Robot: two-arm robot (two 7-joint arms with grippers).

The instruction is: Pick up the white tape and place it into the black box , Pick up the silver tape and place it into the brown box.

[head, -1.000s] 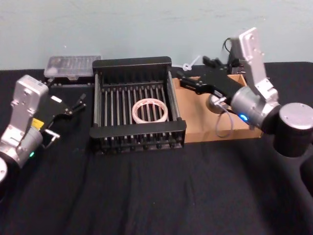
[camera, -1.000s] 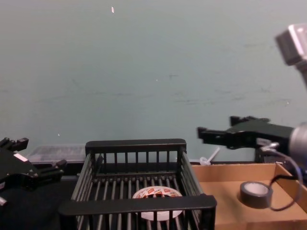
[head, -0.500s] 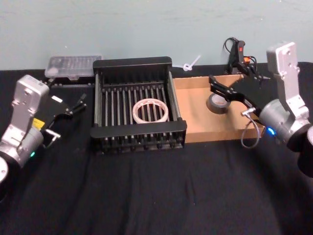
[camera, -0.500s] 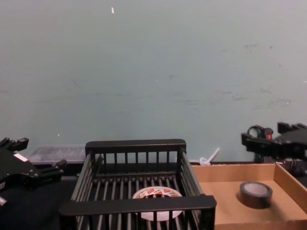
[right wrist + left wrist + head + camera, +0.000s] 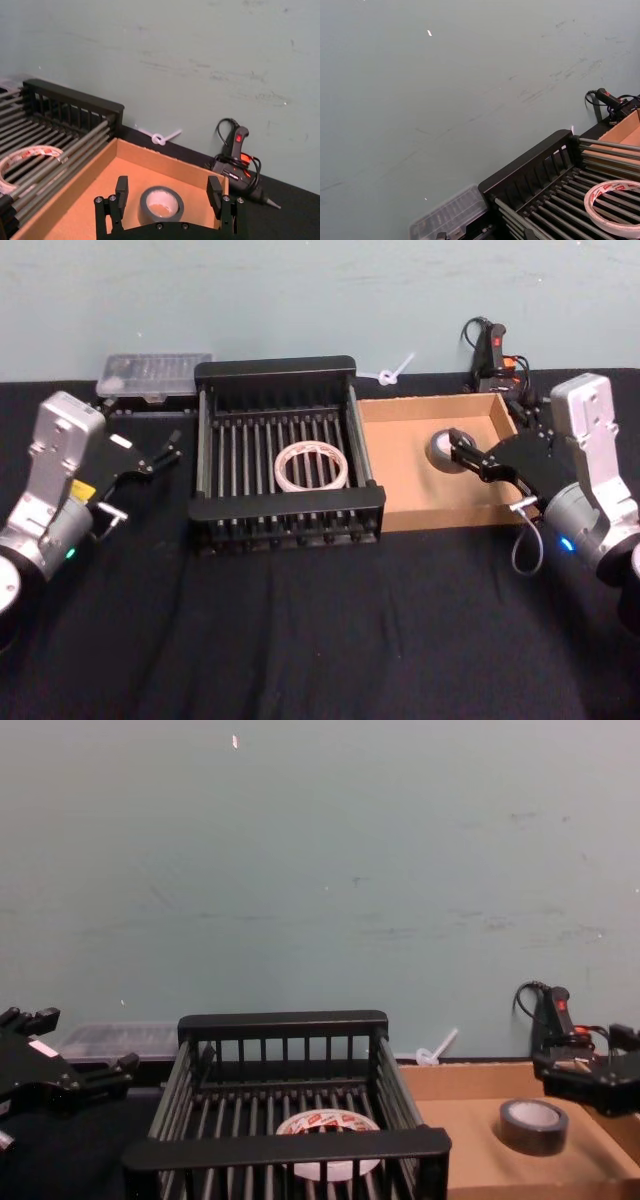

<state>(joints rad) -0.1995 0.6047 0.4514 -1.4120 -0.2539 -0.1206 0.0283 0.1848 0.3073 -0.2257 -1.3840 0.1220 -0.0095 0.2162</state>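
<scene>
The white tape (image 5: 312, 466) lies flat on the slatted floor of the black box (image 5: 275, 368), also seen as the white tape (image 5: 325, 1125) behind the front rim of the black box (image 5: 285, 1148). The silver tape (image 5: 443, 448) rests in the brown box (image 5: 415, 490) near its middle. My right gripper (image 5: 466, 453) is open, just right of the roll and holding nothing; in the right wrist view the right gripper (image 5: 168, 192) frames the silver tape (image 5: 161, 204) beyond its fingers. My left gripper (image 5: 150, 455) is open, left of the black box.
A clear plastic case (image 5: 150, 375) sits behind the black box at the left. A glue gun (image 5: 490, 350) with its cable lies behind the brown box, and a white zip tie (image 5: 392, 372) lies between the boxes at the back. Black cloth covers the table.
My right arm has drawn back to the right and lower, still above the brown box. The silver tape stays in the box. The left arm has not moved.
</scene>
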